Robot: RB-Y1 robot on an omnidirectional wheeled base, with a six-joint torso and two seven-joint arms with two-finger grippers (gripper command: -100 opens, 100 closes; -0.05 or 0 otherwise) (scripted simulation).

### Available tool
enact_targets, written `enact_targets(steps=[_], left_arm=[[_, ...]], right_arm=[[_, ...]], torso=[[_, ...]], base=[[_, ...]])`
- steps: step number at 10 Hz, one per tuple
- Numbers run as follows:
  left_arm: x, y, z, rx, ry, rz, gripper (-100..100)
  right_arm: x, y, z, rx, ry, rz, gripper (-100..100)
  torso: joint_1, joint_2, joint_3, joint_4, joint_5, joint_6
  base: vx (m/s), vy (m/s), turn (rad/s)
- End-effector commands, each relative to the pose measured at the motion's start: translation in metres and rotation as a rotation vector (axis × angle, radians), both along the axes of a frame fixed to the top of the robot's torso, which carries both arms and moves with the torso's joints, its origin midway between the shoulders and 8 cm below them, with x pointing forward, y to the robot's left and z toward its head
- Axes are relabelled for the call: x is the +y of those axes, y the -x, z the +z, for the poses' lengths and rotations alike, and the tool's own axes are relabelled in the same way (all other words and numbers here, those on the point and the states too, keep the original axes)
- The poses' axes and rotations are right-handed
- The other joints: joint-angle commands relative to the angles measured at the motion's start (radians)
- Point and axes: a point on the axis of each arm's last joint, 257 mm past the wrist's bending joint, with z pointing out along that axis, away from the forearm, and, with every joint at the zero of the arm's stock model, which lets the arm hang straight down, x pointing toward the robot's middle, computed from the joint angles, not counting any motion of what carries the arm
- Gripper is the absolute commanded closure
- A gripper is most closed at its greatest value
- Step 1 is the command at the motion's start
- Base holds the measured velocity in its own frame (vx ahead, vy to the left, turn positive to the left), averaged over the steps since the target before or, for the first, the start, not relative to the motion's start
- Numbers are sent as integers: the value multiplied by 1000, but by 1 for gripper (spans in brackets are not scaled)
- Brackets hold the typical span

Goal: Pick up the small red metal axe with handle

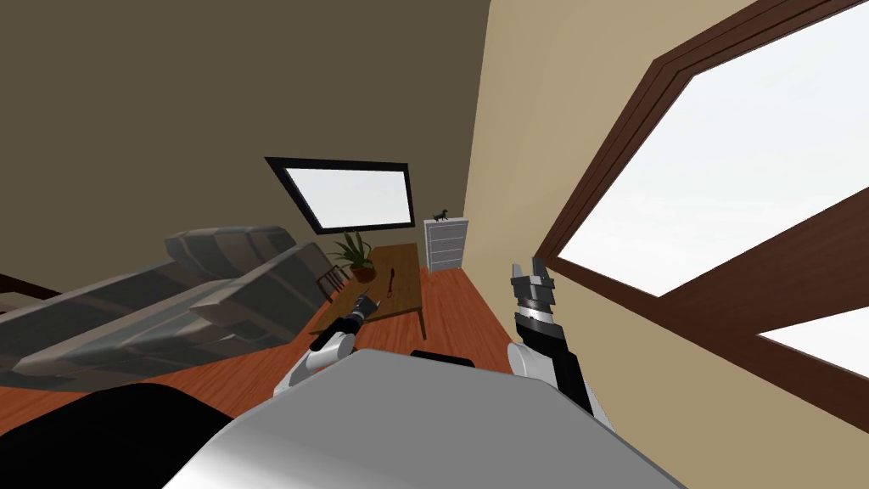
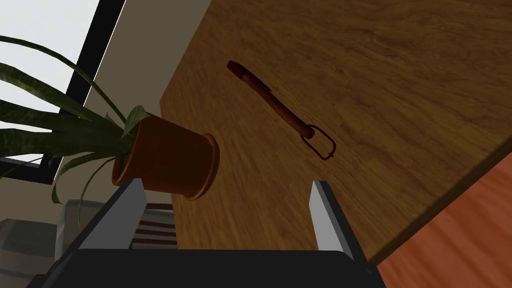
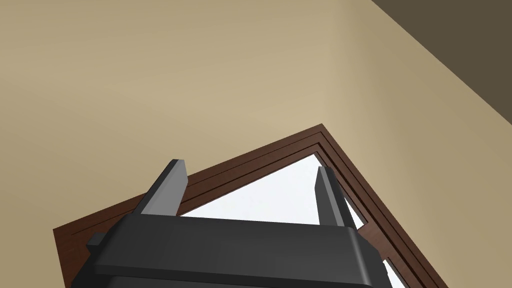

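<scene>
The small dark red axe (image 2: 280, 107) lies flat on the wooden table (image 2: 400, 75), about midway along it, with a potted plant (image 2: 167, 157) standing to its left. The left gripper (image 2: 226, 184) hovers over the table's near end, fingers apart, clear of the axe. The right gripper (image 3: 249, 169) is raised beside the right wall, fingers apart too

A small dark-red axe (image 2: 274, 101) with a loop-ended handle lies flat on the wooden table (image 2: 410, 70).
</scene>
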Motion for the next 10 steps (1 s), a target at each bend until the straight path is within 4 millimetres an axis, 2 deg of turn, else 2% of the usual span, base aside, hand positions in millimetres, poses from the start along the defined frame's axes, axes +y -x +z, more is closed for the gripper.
enact_targets(steps=[1, 2, 3, 4, 6, 7, 8, 9, 10], left_arm=[[13, 8, -17, 47, 24, 21, -100], [30, 15, -31, 93, 61, 54, -100], [31, 17, -35, 103, 63, 57, -100], [47, 24, -44, 137, 98, 91, -100], [50, 30, -54, 161, 103, 100, -100], [65, 37, -62, 197, 139, 133, -100], [69, 43, -69, 214, 143, 144, -100], [86, 51, -77, 242, 177, 185, -100], [87, 56, -84, 262, 183, 191, -100]], right_arm=[[0, 0, 0, 0, 0, 0, 0], [0, 0, 0, 0, 0, 0, 0], [0, 0, 0, 0, 0, 0, 0], [0, 0, 0, 0, 0, 0, 0], [0, 0, 0, 0, 0, 0, 0], [0, 0, 0, 0, 0, 0, 0], [0, 0, 0, 0, 0, 0, 0], [0, 0, 0, 0, 0, 0, 0], [0, 0, 0, 0, 0, 0, 0]], torso=[[0, 0, 0, 0, 0, 0], [0, 0, 0, 0, 0, 0], [-2, -1, 0, 0, -1, 0], [0, 0, 0, 0, 0, 0], [1, 0, 0, 0, 0, 0], [3, 2, 1, 0, 0, 0], [2, 1, 0, 0, 0, 0], [2, 0, 0, 0, 0, 0], [2, -2, -1, 0, 0, 0]], base=[[74, -96, -5], [100, -126, -19], [75, -92, 6], [73, -102, -20], [66, -56, 2], [81, -69, -16], [89, -71, 2], [114, -71, 0], [103, -90, -5]])
